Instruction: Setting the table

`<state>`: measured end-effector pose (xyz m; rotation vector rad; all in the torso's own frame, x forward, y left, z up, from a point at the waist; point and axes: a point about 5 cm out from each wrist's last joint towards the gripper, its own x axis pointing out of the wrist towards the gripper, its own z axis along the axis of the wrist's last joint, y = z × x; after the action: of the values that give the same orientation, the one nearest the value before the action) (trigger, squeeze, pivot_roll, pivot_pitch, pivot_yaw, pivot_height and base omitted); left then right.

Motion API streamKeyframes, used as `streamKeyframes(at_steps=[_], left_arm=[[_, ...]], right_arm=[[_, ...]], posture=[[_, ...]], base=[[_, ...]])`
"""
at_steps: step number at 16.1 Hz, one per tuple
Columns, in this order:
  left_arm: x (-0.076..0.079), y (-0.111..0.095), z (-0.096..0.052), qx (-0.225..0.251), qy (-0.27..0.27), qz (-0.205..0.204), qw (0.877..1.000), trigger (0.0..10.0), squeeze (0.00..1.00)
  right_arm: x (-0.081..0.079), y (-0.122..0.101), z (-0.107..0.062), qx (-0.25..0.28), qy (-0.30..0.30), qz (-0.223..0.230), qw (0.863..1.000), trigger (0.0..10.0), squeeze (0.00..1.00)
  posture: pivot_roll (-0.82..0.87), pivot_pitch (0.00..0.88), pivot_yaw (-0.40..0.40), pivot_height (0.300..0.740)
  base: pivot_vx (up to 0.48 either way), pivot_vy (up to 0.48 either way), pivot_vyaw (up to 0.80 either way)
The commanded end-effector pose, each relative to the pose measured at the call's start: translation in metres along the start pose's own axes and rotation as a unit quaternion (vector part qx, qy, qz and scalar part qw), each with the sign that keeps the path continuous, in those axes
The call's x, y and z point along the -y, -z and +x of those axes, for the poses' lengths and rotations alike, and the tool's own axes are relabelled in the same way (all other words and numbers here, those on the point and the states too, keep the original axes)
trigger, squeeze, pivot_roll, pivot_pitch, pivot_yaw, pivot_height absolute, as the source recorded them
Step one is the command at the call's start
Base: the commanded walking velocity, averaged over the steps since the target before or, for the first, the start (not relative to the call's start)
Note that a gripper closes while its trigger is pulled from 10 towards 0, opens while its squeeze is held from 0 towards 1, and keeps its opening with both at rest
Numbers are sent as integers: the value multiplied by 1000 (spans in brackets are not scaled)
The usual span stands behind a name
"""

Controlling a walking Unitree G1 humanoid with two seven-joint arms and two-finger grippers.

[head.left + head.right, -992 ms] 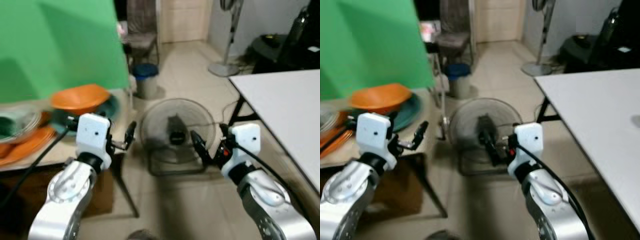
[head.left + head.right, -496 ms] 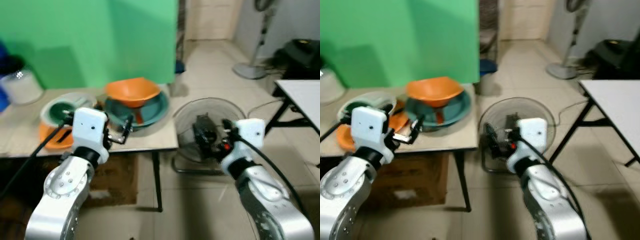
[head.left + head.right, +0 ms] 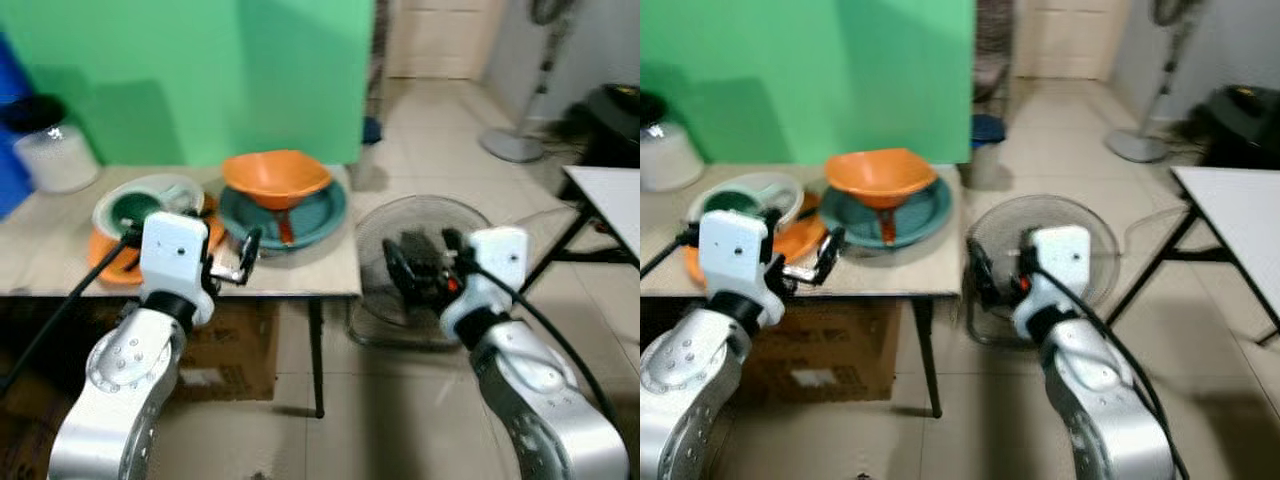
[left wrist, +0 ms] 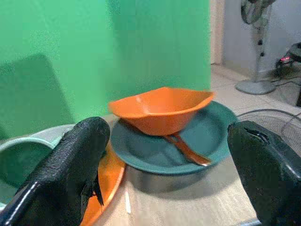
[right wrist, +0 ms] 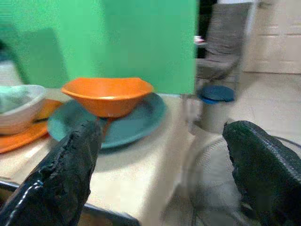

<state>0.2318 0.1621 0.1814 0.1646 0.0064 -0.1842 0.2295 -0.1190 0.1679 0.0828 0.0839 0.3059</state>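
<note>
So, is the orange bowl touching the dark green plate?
Touching. In the left wrist view the orange bowl sits directly on the dark green plate, with no gap under its base.

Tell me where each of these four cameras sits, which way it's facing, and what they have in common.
Left eye: on the head, looking down at the beige table; both silver arms show.
Right eye: beside it, same scene; floor fan behind the right gripper.
Left wrist: looks between open fingers at the orange bowl on the teal plate.
Right wrist: looks between open fingers across the table corner.
Shared: all four see the orange bowl.
</note>
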Motion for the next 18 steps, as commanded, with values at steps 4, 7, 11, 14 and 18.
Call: streamKeyframes(at_steps=[4, 7, 11, 14, 18], left_arm=[[2, -12, 2, 21, 11, 12, 1000, 10000, 0], [2, -17, 2, 28, 16, 19, 999, 10000, 0], [3, -20, 2, 30, 29, 29, 999, 10000, 0], [5, -21, 2, 31, 38, 30, 998, 10000, 0], [6, -21, 2, 32, 44, 31, 998, 10000, 0]], right_arm=[[-1, 0, 1, -6, -11, -16, 1000, 10000, 0], [-4, -1, 3, -2, -18, -12, 1000, 10000, 0], [2, -5, 6, 9, 6, 18, 1000, 10000, 0], [2, -9, 9, 13, 2, 22, 1000, 10000, 0], [2, -12, 12, 17, -3, 30, 999, 10000, 0]], posture=[[145, 0, 32, 740], [151, 0, 31, 740], [154, 0, 30, 740], [154, 0, 28, 740], [163, 0, 15, 740]], base=[[285, 0, 400], [286, 0, 800], [284, 0, 0], [284, 0, 0], [288, 0, 0]])
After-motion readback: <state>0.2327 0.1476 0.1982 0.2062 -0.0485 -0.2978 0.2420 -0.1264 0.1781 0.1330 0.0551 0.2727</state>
